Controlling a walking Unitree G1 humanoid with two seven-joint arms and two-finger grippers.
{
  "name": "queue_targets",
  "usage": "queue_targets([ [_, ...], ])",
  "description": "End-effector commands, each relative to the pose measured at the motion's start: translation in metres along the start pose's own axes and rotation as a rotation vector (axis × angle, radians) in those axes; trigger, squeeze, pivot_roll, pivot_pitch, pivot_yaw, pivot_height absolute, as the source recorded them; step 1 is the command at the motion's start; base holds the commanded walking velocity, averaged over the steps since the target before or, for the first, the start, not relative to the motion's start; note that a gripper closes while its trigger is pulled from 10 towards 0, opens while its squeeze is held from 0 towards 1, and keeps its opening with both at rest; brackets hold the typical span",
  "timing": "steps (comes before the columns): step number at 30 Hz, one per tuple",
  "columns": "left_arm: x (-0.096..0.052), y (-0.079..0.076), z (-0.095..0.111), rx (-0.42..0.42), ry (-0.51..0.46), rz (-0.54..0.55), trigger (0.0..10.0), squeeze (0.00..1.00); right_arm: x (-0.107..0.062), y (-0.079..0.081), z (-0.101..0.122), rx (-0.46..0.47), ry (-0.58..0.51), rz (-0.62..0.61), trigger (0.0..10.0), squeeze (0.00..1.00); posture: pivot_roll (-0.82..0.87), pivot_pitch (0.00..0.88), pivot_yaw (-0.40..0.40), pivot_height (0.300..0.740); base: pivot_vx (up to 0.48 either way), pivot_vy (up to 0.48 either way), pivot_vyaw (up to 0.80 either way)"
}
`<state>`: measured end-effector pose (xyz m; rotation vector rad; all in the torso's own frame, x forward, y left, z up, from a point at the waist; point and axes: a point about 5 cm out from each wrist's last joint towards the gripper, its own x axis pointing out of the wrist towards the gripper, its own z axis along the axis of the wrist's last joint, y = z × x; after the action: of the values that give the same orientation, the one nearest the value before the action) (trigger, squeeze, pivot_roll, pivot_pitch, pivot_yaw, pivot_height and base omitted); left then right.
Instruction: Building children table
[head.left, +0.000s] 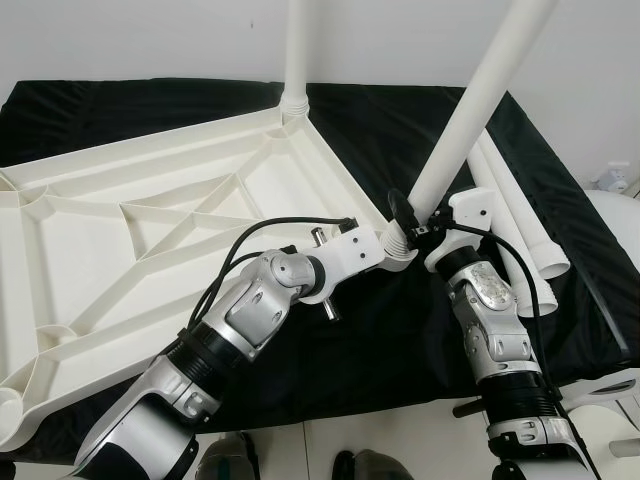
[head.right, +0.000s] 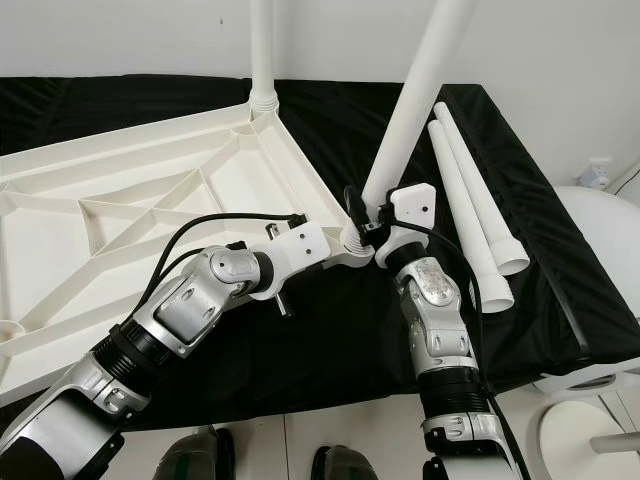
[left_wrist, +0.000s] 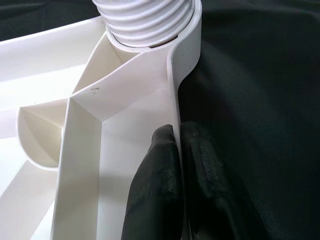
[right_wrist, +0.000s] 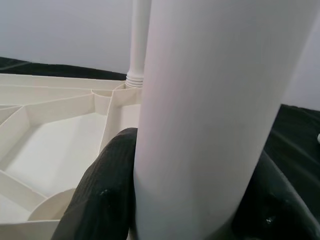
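So, quick rundown of the setup:

Tabletop: white ribbed tabletop (head.left: 150, 240) lying upside down on a black cloth (head.left: 400, 130), underside ribs facing up.

Far leg: one white leg (head.left: 297, 50) stands upright in the far corner socket.

Near leg: a second leg (head.left: 480, 100) leans tilted, its threaded end sitting at the near corner socket (left_wrist: 150, 25) of the tabletop.

Left gripper: left gripper (left_wrist: 175, 165) has its two black fingers pinched tight on the tabletop's thin edge wall, just beside that corner socket.

Right gripper: right gripper (right_wrist: 195, 200) is wrapped around the tilted leg low down, one black finger (right_wrist: 100, 195) on each side, pressing against it.

Spare legs: two more legs (head.right: 470, 200) lie side by side on the cloth off to the robot's right, apart from the tabletop.

Floor: white floor (head.left: 400, 440) in front of the cloth.
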<state>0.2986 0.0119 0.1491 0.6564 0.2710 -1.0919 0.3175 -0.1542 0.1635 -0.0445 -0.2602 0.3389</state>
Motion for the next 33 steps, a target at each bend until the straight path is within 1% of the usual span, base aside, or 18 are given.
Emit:
queue_targets([
  [1, 0.001, -0.004, 0.007, 0.036, -0.015, -0.016, 10.0, 0.00, -0.010, 0.004, -0.022, 0.002, 0.109, -0.010, 10.0, 0.00, -0.02, 0.085, -0.040, 0.740, 0.000, 0.000, 0.00],
  [2, 0.001, -0.004, 0.007, 0.036, -0.016, -0.015, 10.0, 0.00, -0.011, 0.008, -0.023, 0.010, 0.110, -0.007, 10.0, 0.00, -0.02, 0.084, -0.040, 0.740, 0.000, 0.000, 0.00],
  [3, 0.001, -0.004, 0.007, 0.036, -0.016, -0.015, 10.0, 0.00, -0.011, 0.008, -0.023, 0.010, 0.110, -0.007, 10.0, 0.00, -0.02, 0.084, -0.040, 0.740, 0.000, 0.000, 0.00],
  [4, 0.001, -0.004, 0.007, 0.036, -0.016, -0.016, 10.0, 0.00, -0.012, 0.012, -0.024, 0.014, 0.108, -0.003, 10.0, 0.00, -0.02, 0.084, -0.040, 0.740, 0.000, 0.000, 0.00],
  [6, 0.001, -0.004, 0.007, 0.036, -0.016, -0.016, 10.0, 0.00, -0.012, 0.012, -0.024, 0.014, 0.108, -0.003, 10.0, 0.00, -0.02, 0.084, -0.040, 0.740, 0.000, 0.000, 0.00],
  [8, 0.001, -0.005, 0.007, 0.037, -0.017, -0.017, 10.0, 0.00, -0.014, 0.020, -0.025, 0.011, 0.104, -0.012, 10.0, 0.00, -0.02, 0.082, -0.038, 0.740, 0.000, 0.000, 0.00],
  [11, 0.001, -0.005, 0.007, 0.038, -0.018, -0.018, 10.0, 0.00, -0.016, 0.025, -0.024, 0.017, 0.098, -0.024, 10.0, 0.00, -0.02, 0.082, -0.038, 0.740, 0.000, 0.000, 0.00],
  [13, 0.001, -0.005, 0.008, 0.039, -0.018, -0.019, 10.0, 0.00, -0.017, 0.027, -0.025, 0.033, 0.107, -0.068, 10.0, 0.00, -0.02, 0.080, -0.036, 0.740, 0.000, 0.000, 0.00],
  [14, 0.001, -0.005, 0.008, 0.039, -0.018, -0.019, 10.0, 0.00, -0.017, 0.027, -0.025, 0.033, 0.107, -0.068, 10.0, 0.00, -0.02, 0.080, -0.036, 0.740, 0.000, 0.000, 0.00],
  [15, 0.001, -0.005, 0.008, 0.039, -0.019, -0.020, 10.0, 0.00, -0.017, 0.028, -0.026, 0.045, 0.115, -0.102, 10.0, 0.00, -0.02, 0.079, -0.036, 0.740, 0.000, 0.000, 0.00],
  [16, 0.001, -0.005, 0.008, 0.039, -0.019, -0.020, 10.0, 0.00, -0.017, 0.028, -0.026, 0.045, 0.115, -0.102, 10.0, 0.00, -0.02, 0.079, -0.036, 0.740, 0.000, 0.000, 0.00],
  [18, 0.001, -0.005, 0.008, 0.039, -0.020, -0.022, 10.0, 0.00, -0.017, 0.032, -0.025, 0.056, 0.118, -0.153, 10.0, 0.00, -0.02, 0.081, -0.038, 0.740, 0.000, 0.000, 0.00],
  [19, 0.001, -0.005, 0.008, 0.039, -0.020, -0.022, 10.0, 0.00, -0.017, 0.032, -0.025, 0.056, 0.118, -0.153, 10.0, 0.00, -0.02, 0.081, -0.038, 0.740, 0.000, 0.000, 0.00],
  [20, 0.001, -0.005, 0.008, 0.038, -0.021, -0.021, 10.0, 0.00, -0.015, 0.034, -0.022, 0.050, 0.117, -0.216, 10.0, 0.00, -0.02, 0.082, -0.039, 0.740, 0.000, 0.000, 0.00],
  [24, 0.001, -0.005, 0.009, 0.038, -0.021, -0.020, 10.0, 0.00, -0.014, 0.035, -0.021, 0.051, 0.117, -0.249, 10.0, 0.00, -0.02, 0.083, -0.040, 0.740, 0.000, 0.000, 0.00],
  [26, 0.001, -0.005, 0.008, 0.035, -0.021, -0.018, 10.0, 0.00, -0.014, 0.038, -0.020, 0.080, 0.118, -0.294, 10.0, 0.00, -0.02, 0.084, -0.040, 0.740, 0.000, 0.000, 0.00],
  [29, 0.001, -0.005, 0.008, 0.034, -0.020, -0.018, 10.0, 0.00, -0.013, 0.039, -0.020, 0.088, 0.118, -0.316, 10.0, 0.00, -0.02, 0.084, -0.041, 0.740, 0.000, 0.000, 0.00],
  [33, 0.001, -0.004, 0.008, 0.033, -0.018, -0.014, 10.0, 0.00, -0.005, 0.040, -0.017, 0.107, 0.150, -0.378, 10.0, 0.00, -0.02, 0.087, -0.035, 0.740, 0.000, 0.000, 0.00],
])
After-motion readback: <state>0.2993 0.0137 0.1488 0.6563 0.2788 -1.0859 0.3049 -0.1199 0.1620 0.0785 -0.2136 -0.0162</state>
